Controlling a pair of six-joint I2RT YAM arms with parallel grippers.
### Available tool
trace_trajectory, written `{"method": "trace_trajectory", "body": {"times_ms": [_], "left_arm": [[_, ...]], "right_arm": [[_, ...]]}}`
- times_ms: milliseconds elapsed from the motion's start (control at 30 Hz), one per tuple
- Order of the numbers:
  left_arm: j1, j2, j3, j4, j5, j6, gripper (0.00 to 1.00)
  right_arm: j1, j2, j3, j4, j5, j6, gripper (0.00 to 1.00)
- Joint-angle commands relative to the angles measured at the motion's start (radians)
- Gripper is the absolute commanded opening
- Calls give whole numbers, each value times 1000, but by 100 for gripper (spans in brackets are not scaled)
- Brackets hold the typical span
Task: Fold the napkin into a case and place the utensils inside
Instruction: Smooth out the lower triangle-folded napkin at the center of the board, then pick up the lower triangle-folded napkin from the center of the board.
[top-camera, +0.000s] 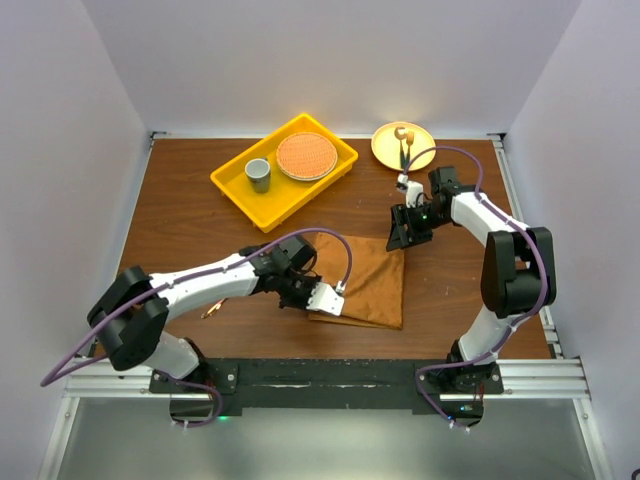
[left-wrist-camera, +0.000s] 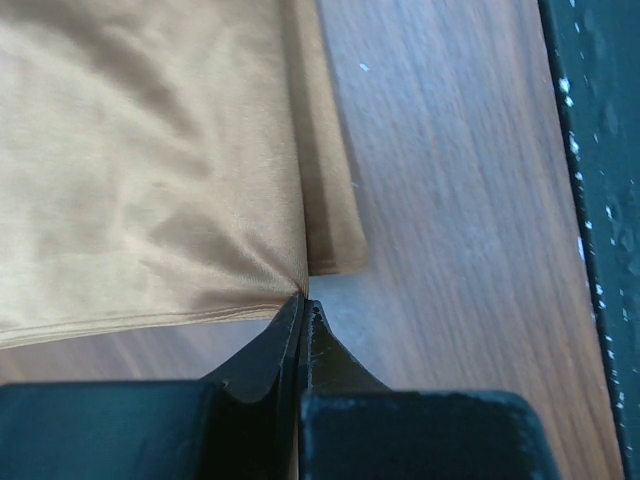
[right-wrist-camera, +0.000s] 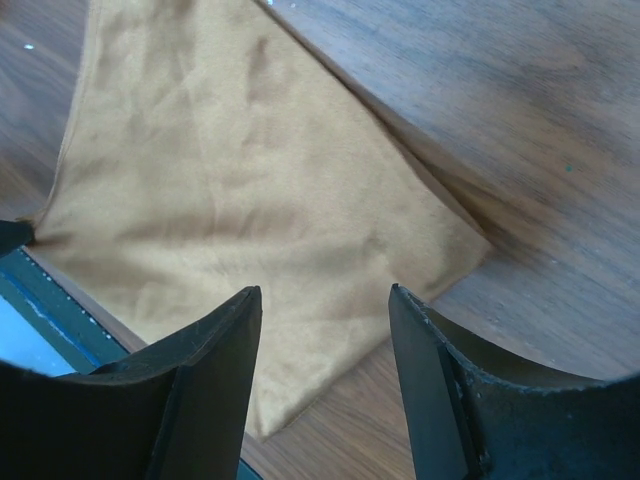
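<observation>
Pinched shut, my left gripper (left-wrist-camera: 302, 300) holds the napkin (left-wrist-camera: 150, 150) by a corner; my right gripper (right-wrist-camera: 325, 295) hangs open. Limp cloth, I judge: take corners.

Top camera: high, near side, covers whole table (top-camera: 200, 230). Wrist cameras: close, angled down; all share napkin (top-camera: 375, 285).

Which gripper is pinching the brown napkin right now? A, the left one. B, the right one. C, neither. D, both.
A: the left gripper is shut on the napkin at its edge, the cloth puckering toward its tips, while the right gripper stands open over the cloth.
</observation>
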Motion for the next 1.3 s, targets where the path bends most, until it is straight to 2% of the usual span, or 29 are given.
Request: {"method": "trace_trajectory", "body": {"times_ms": [0,67,133,300,367,500,633,833,1033,1267], "left_arm": [[-15,27,-26,40,9,-11,5],[-19,42,-32,41,8,-15,19],[-19,31,-24,18,14,-5,25],[46,-80,20,-20,127,-36,28],[80,-107,45,17,147,-120,29],[206,-58,103,126,183,-342,36],[249,5,160,205,167,-444,42],[254,79,189,334,206,-568,40],[254,129,174,331,204,-571,40],[260,174,174,313,164,-584,39]], "right_arm": [[0,26,16,-13,31,13,60],[1,26,25,-12,40,21,62],[0,26,36,-10,45,27,63],[-23,32,68,-1,62,56,66],[-47,52,86,2,58,56,68],[-78,97,134,-7,34,19,71],[-84,170,190,-29,-3,-43,68],[-87,262,212,-52,-72,-80,61],[-97,304,194,-58,-75,-102,52],[-150,347,221,-116,-172,-128,41]]}}
